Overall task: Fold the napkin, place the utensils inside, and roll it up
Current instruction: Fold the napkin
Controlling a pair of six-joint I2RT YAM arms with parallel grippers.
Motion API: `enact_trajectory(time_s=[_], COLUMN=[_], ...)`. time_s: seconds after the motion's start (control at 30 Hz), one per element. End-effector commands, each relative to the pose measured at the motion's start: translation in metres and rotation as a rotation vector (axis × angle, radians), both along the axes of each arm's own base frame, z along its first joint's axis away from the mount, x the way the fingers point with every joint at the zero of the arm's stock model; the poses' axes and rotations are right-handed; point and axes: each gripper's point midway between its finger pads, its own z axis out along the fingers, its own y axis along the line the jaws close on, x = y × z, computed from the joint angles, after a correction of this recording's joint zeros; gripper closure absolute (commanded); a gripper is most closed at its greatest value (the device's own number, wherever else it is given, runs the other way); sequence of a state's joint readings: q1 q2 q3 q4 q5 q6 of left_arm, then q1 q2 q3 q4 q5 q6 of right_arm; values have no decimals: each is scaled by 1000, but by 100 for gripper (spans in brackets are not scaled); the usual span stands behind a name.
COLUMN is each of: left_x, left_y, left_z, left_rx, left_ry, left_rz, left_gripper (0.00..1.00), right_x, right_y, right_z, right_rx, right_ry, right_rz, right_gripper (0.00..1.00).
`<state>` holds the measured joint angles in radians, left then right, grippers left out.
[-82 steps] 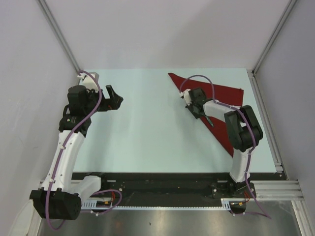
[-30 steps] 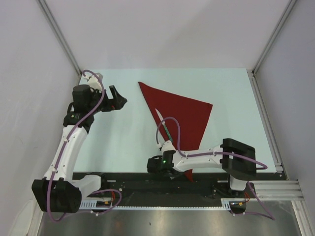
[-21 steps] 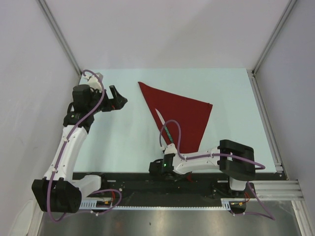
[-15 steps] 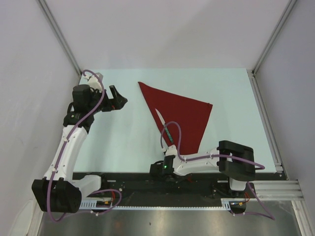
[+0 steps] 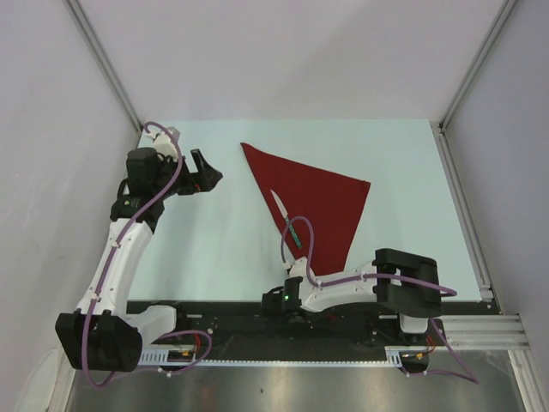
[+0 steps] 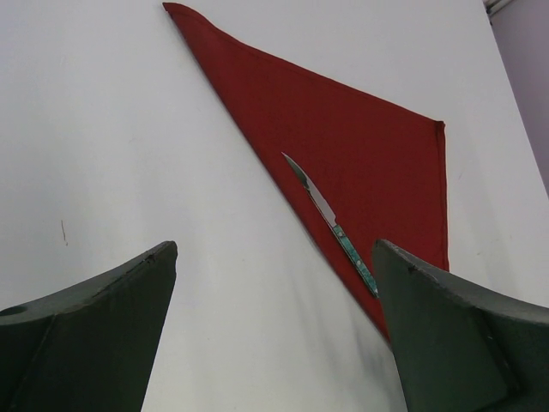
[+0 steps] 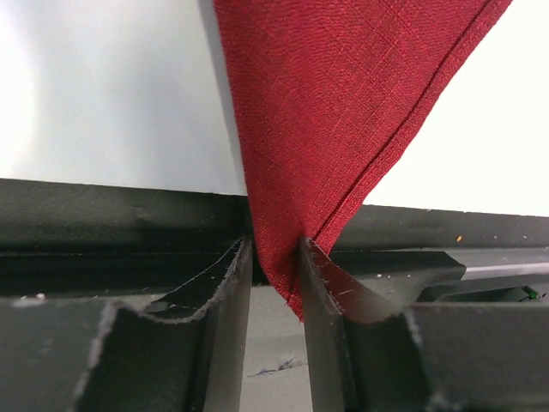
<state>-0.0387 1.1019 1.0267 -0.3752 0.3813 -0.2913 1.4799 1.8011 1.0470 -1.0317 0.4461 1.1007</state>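
The dark red napkin (image 5: 322,202) lies as a folded triangle on the table, its long edge toward the left. The knife (image 5: 290,221), with a teal handle and thin blade, rests on it along that edge, blade pointing away; the left wrist view also shows it (image 6: 330,219) on the cloth (image 6: 369,154). My right gripper (image 7: 275,256) is slightly open and closing on the napkin's near corner (image 7: 343,103) over the black rail at the table's front. In the top view it is hidden under its own arm. My left gripper (image 5: 206,174) is open and empty, raised at the far left, well clear of the napkin.
The pale table (image 5: 214,249) is walled by grey panels left, right and back. A black rail (image 5: 214,313) runs along the near edge, by the arm bases. The right arm (image 5: 360,287) lies low across the front, over the napkin's near tip.
Since the earliest frame the napkin, carrying the knife, was dragged from the far right toward the centre and front. In the last second the right arm sank a little toward the rail; the left arm stayed.
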Motion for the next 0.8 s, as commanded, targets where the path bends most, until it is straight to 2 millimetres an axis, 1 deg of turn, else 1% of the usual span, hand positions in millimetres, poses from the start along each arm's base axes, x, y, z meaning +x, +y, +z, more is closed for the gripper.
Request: enact_trajectory(time_s=[0.0,0.17,0.27,0.37,0.4,0.43,0.47,0.5,0.53,0.6,0.63,0.67,0.77], left_x=[3,3,3,3,3,3,2,2,2,2,2,2,2], left_y=[-2,-3,-3,-3,-3,-3,-3,-4,-4,-4,-4,-4,-3], left_z=[8,7,7,8,8,8,9,9,9,9,9,10,11], left_rx=[-28,-30,-32,-32,-32,-32,-32,-33,-32,-32,-32,-32,-30], left_ry=[-28,-25,-26,-27,-29,-29,-32,-32,-32,-34,-34,-35,-39], left_rz=[-9,-13,-14,-14,-14,-14,-15,-17,-17,-19,-18,-18,-17], left_gripper=[0,0,0,0,0,0,0,0,0,0,0,0,0], right_x=[0,0,0,1,2,2,3,5,7,11,14,17,33], right_y=[-13,-18,-20,-20,-18,-18,-18,-18,-14,-16,-11,-13,-7], right_z=[2,2,1,2,4,5,7,10,14,21,27,31,44], right_rx=[-25,-28,-26,-30,-27,-28,-30,-32,-23,-39,-27,-47,-34], right_ry=[-30,-32,-34,-34,-38,-41,-45,-55,-63,-80,-90,-93,-133], right_rz=[-40,-45,-46,-40,-38,-37,-33,-31,-27,-13,-11,6,15], right_gripper=[68,71,75,82,86,88,91,99,100,100,100,100,100])
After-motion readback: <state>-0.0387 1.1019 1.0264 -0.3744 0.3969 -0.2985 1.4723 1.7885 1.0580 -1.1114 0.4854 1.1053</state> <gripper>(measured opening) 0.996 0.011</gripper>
